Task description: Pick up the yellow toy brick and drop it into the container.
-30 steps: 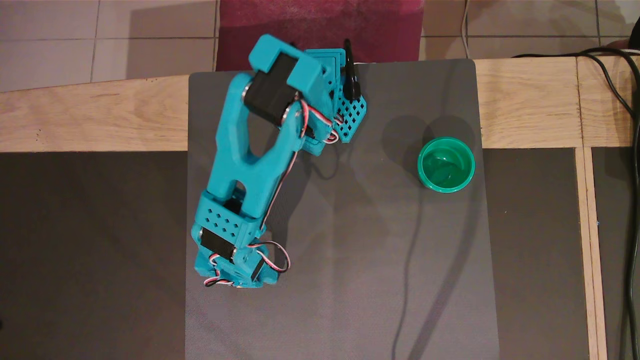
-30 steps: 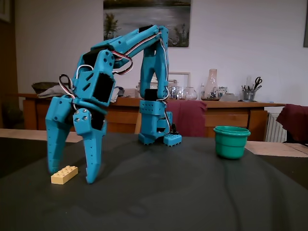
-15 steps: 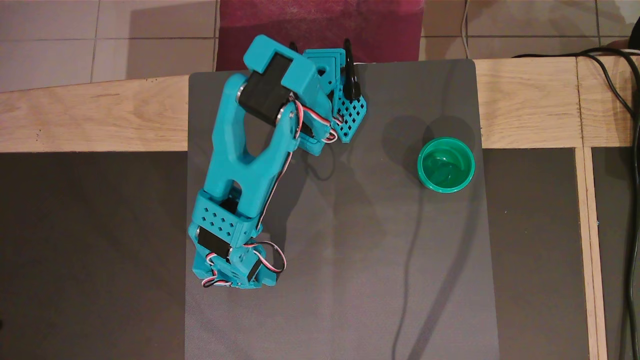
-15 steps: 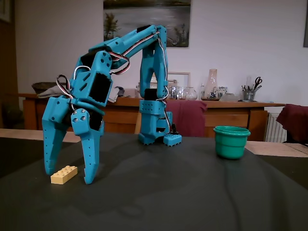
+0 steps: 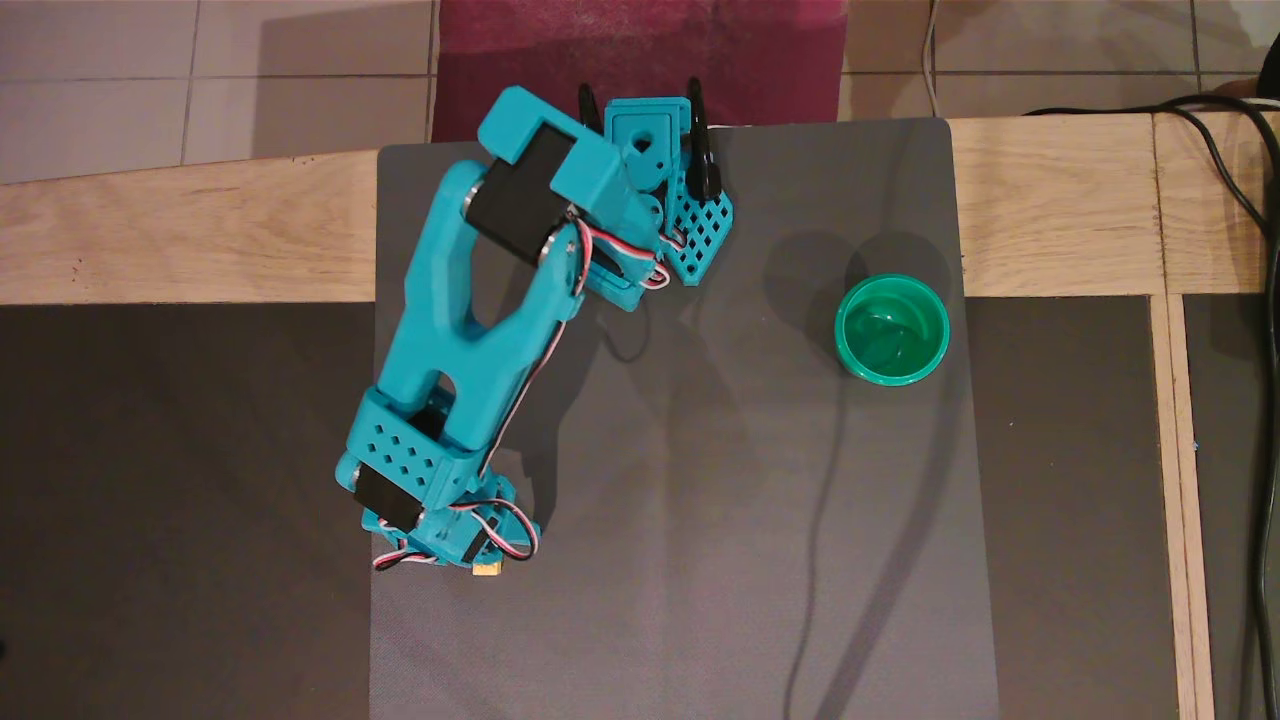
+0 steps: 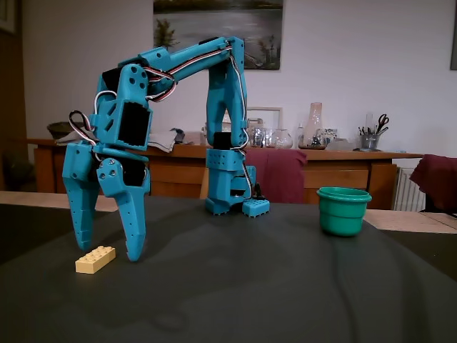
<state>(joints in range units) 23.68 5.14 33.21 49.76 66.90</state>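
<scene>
Teal gripper [image 6: 109, 251]: jaws spread wide – empty, straddling yellow toy brick [image 6: 95, 259]
Arm: arched over, claw pointing down

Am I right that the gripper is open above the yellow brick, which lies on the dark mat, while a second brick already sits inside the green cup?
Not quite: the green cup is empty, as the overhead view shows. The rest holds: in the fixed view the gripper is open above the yellow brick, which lies on the dark mat.

Dark grey rectangular mat [image 5: 700, 560] on light wooden table [image 5: 180, 235]; black cables [image 5: 1262, 330] at right; wooden sideboard [image 6: 335, 168] with glassware behind.
</scene>
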